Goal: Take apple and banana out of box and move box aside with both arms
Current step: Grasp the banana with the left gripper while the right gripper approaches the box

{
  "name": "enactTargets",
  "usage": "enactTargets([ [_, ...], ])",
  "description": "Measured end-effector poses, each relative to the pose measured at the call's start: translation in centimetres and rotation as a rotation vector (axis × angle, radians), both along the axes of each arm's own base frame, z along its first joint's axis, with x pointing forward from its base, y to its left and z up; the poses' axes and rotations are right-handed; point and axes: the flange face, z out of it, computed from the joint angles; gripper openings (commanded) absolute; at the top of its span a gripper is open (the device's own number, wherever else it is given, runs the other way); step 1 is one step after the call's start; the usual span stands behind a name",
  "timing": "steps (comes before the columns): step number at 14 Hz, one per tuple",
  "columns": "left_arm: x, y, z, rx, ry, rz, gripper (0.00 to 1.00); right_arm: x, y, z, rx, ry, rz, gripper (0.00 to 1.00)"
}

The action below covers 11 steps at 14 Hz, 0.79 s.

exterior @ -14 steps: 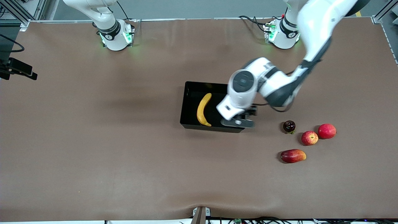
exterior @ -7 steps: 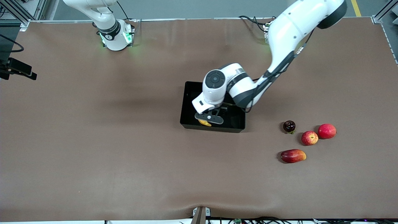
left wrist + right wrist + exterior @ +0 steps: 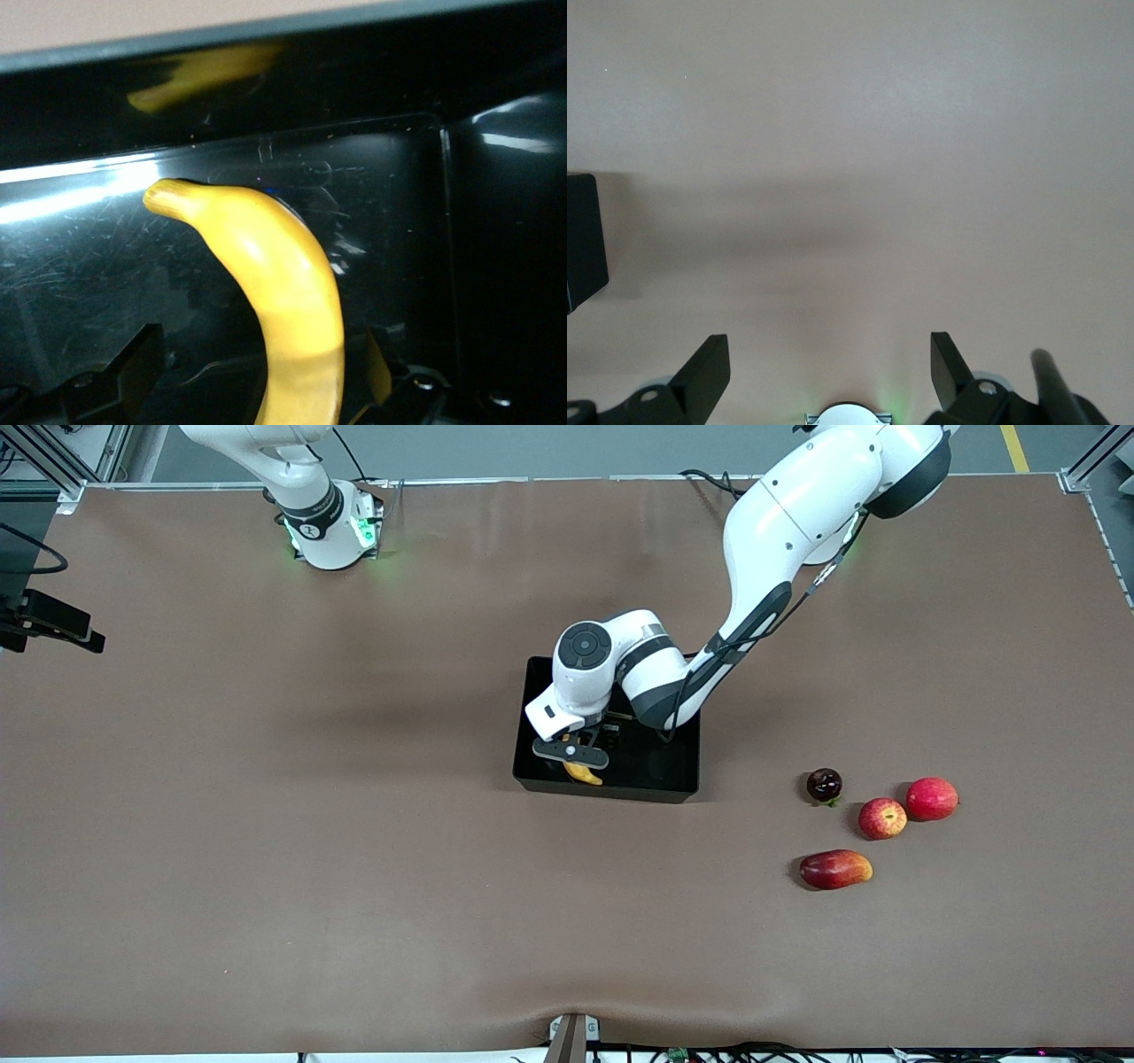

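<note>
We have swung our left gripper (image 3: 257, 376) across the box (image 3: 678, 779), its spread fingers now straddling the banana (image 3: 283, 292), nothing gripped. Our right gripper (image 3: 828, 372) waits wide open, empty.

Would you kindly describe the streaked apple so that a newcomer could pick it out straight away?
Start at the black tray in the middle of the table, then look toward the left arm's end, where four fruits lie together. The apple is the small round one in the middle of that group. Yellowish streaks set it apart from the plain red fruit, the dark fruit and the oblong mango.
</note>
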Motion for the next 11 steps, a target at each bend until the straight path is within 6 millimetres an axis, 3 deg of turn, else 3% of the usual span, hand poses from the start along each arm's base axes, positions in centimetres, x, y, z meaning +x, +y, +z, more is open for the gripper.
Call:
enactTargets([
  [3, -0.6, -0.4, -1.0, 0.006, 0.007, -0.011, 0.00, 0.1, 0.0, -0.1, 0.000, 0.003, 0.001, 1.00],
  [8, -0.2, -0.7, -0.4, -0.001, -0.004, -0.010, 0.00, 0.8, 0.5, -3.0, 0.004, 0.096, 0.008, 1.00],
  [11, 1.7, -0.1, 2.1, 0.034, -0.018, 0.018, 0.00, 1.9, 2.8, -5.5, 0.037, 0.152, 0.045, 1.00],
])
